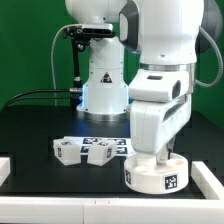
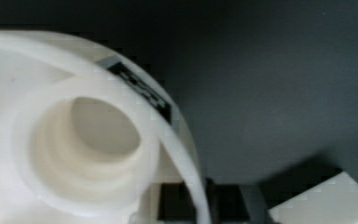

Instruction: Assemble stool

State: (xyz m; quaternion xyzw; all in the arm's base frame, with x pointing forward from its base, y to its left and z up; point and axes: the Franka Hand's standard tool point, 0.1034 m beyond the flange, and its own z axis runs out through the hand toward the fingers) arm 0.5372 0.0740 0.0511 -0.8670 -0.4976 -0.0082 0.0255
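Observation:
The stool's round seat [image 1: 153, 175] is a low white disc with a black-and-white tag on its side, at the front on the exterior view's right. My gripper [image 1: 158, 157] comes straight down onto it, its fingers mostly hidden behind the white hand. In the wrist view the seat [image 2: 69, 130] fills the left part of the frame, showing its hollow with a round socket. Its thin rim wall runs between my two dark fingers [image 2: 172, 198], and the gripper [image 2: 197, 200] is shut on that rim. Short chunky white legs [image 1: 83, 151] with tags lie in a group near the middle of the table.
The marker board [image 1: 118, 144] lies flat just behind the legs. The robot's white base [image 1: 104, 90] stands at the back centre with cables beside it. White raised edges sit at the table's left [image 1: 5, 168] and right [image 1: 206, 176] sides. A white corner [image 2: 336, 195] shows beside the seat.

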